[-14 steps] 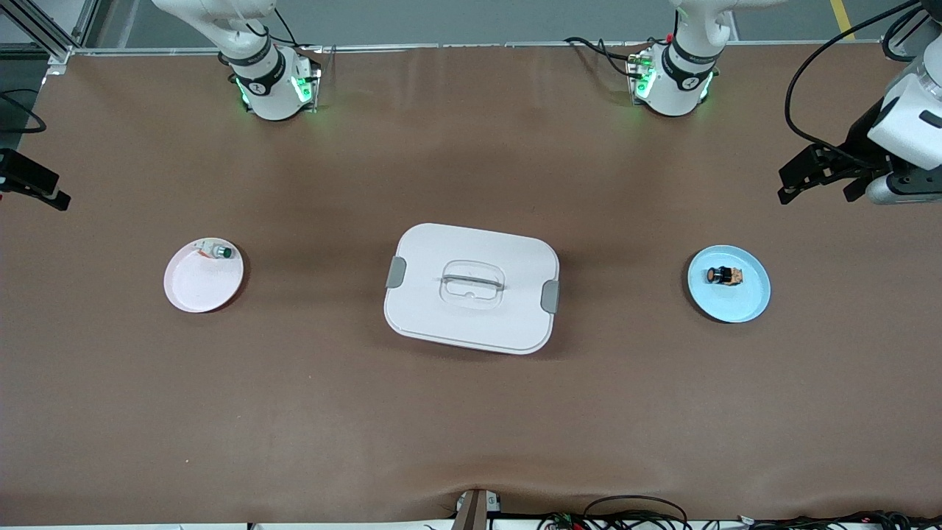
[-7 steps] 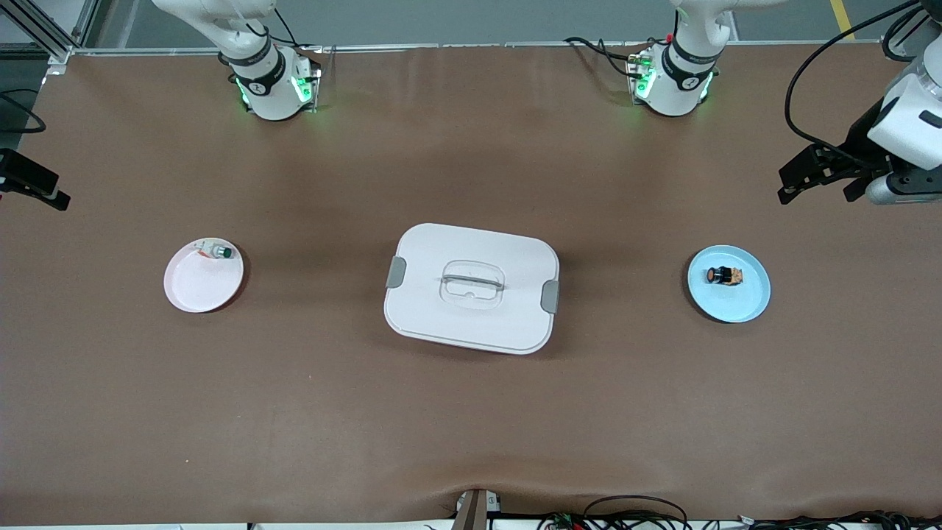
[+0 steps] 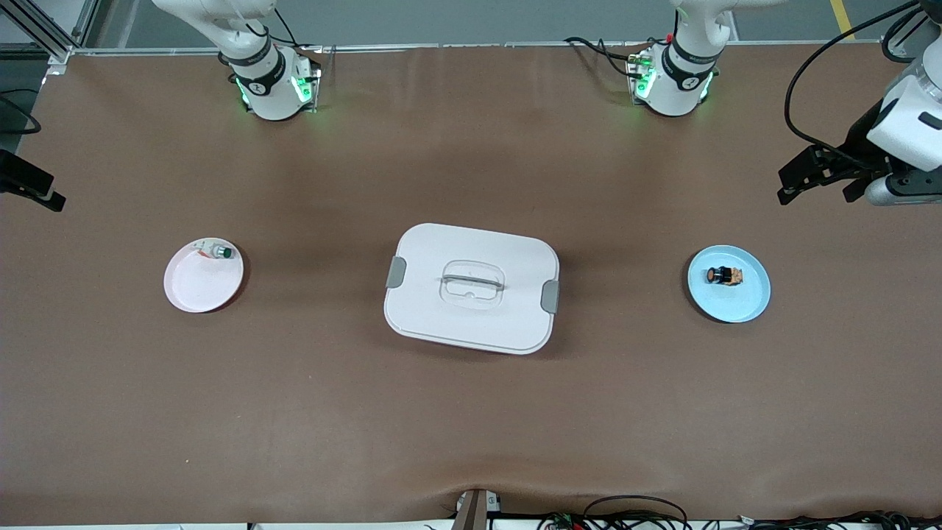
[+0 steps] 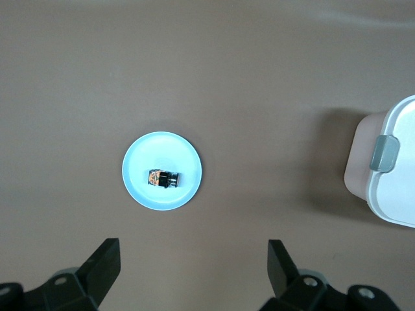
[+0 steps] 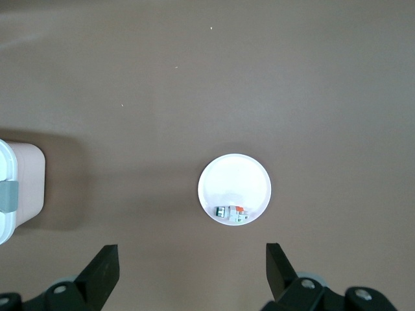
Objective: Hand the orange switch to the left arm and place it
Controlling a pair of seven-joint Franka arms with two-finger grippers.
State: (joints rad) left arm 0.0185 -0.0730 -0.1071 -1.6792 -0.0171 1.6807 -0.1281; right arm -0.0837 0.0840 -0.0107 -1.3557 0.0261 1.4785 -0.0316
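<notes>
The orange switch [image 3: 725, 275] lies on its side on a light blue plate [image 3: 751, 302] at the middle right of the front view, well apart from the white box [image 3: 471, 287] at the centre of the brown counter [image 3: 471, 412]. The left gripper [image 3: 820, 177] hangs at the right edge of that view, above the plate in the frame, fingers [image 4: 104, 262] spread and holding nothing. The right gripper [image 5: 191, 272] has its fingers [image 5: 100, 269] released and empty over a white plate [image 3: 195, 291] at the middle left, which carries a small green-capped part [image 3: 219, 252].
</notes>
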